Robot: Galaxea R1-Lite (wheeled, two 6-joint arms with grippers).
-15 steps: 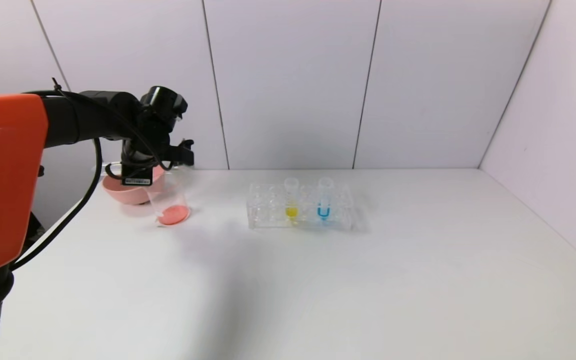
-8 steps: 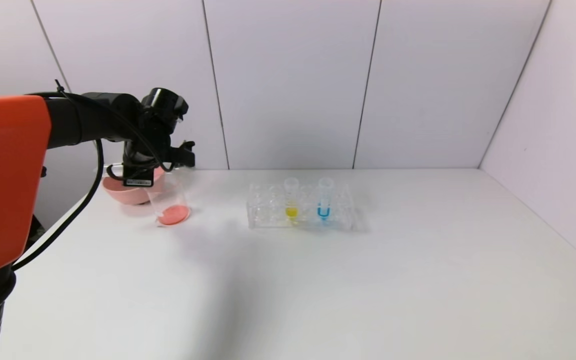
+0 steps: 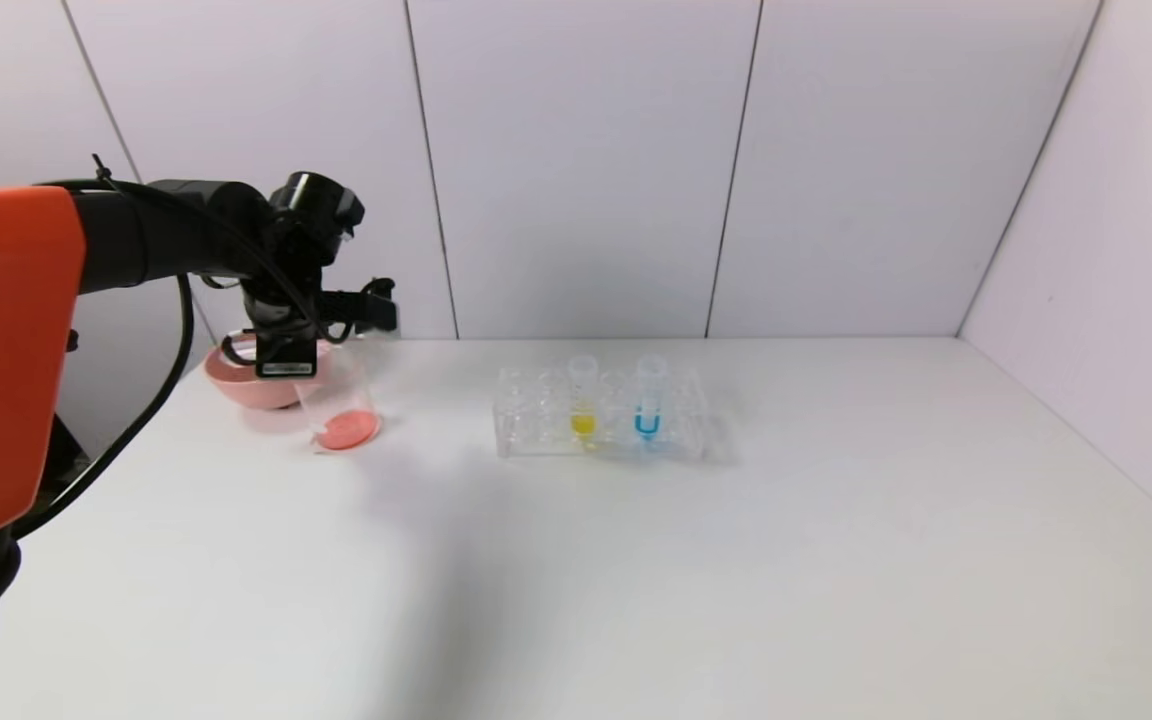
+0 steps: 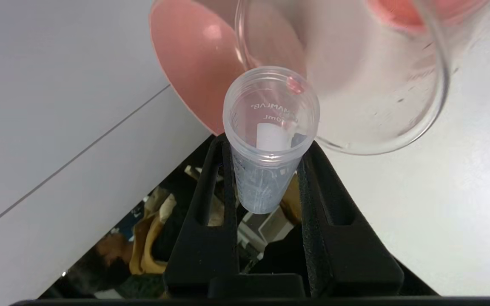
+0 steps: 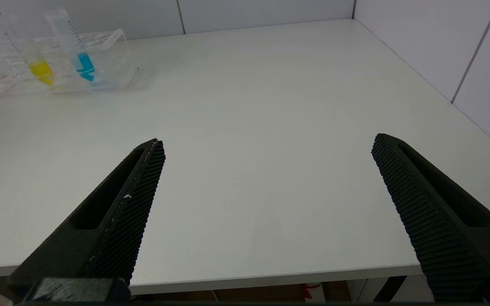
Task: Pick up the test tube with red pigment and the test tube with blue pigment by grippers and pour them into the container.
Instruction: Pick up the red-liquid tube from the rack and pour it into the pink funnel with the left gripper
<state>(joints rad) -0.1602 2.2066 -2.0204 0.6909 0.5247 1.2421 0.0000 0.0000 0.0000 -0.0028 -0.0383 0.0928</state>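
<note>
My left gripper (image 3: 377, 316) is shut on the test tube with red pigment (image 4: 270, 127) and holds it tipped, mouth over the rim of the container (image 3: 337, 402). The tube looks drained, with one red drop at its lip. The container, a clear glass beaker (image 4: 377, 106), has orange-red liquid in its bottom. The test tube with blue pigment (image 3: 648, 402) stands upright in the clear rack (image 3: 536, 415), and also shows in the right wrist view (image 5: 75, 46). My right gripper (image 5: 268, 142) is open and empty above the table's front edge, out of the head view.
A pink bowl (image 3: 246, 385) sits just behind the beaker at the far left, and shows in the left wrist view (image 4: 189, 63). A tube with yellow liquid (image 3: 583, 402) stands in the rack left of the blue one. White walls close the back and right.
My left wrist has sunk and turned a little over the beaker, still holding the tube. The beaker, rack and other tubes have not moved.
</note>
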